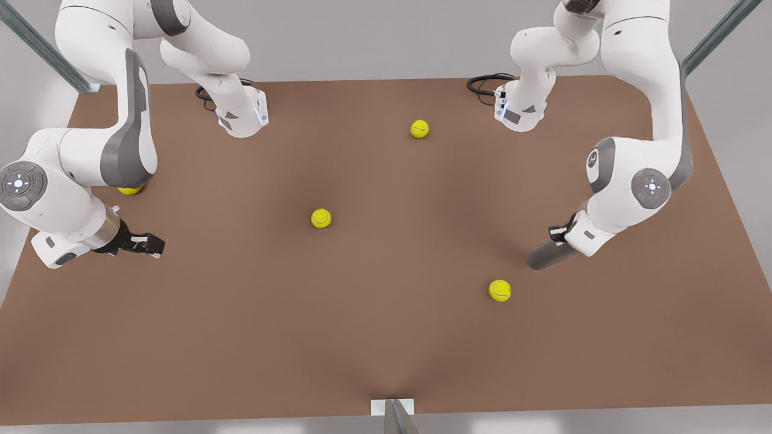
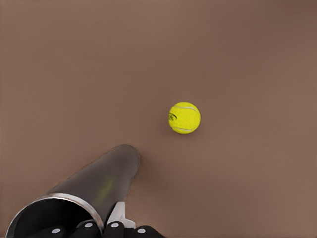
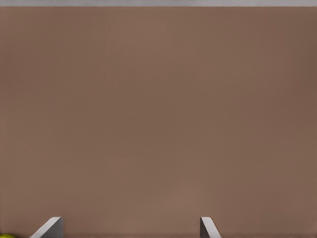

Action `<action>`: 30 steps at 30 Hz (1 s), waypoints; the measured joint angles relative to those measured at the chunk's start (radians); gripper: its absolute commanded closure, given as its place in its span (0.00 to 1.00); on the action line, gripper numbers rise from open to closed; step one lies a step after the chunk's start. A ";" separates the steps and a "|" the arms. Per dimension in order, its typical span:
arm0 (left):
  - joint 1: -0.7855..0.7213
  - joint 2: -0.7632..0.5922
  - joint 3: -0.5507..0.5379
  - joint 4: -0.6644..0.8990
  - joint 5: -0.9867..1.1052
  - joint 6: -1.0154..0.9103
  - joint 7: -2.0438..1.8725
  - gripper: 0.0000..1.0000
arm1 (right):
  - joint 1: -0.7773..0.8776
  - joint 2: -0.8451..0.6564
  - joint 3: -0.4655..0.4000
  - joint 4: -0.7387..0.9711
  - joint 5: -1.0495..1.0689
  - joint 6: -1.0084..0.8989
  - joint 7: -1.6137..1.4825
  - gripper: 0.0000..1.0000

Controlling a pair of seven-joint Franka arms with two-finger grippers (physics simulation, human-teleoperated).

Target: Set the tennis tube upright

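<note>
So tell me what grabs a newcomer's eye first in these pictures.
The grey tennis tube at the front view's right, tilted, with the left gripper shut on its open rim. Next, the yellow-green tennis balls on the brown table: one near the tube, one mid-table, one farther back. The right gripper waits open at the front view's left.

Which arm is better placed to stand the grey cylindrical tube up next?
Left. The left gripper is already shut on the open, pale-rimmed end of the dull grey cylindrical tennis tube, which lies tilted on the brown table. The right gripper waits open across the table, holding nothing.
</note>
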 measured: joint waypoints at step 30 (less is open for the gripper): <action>0.000 0.052 -0.001 0.043 0.011 0.030 -0.057 0.00 | -0.002 0.000 0.000 0.003 0.002 0.000 -0.003 0.00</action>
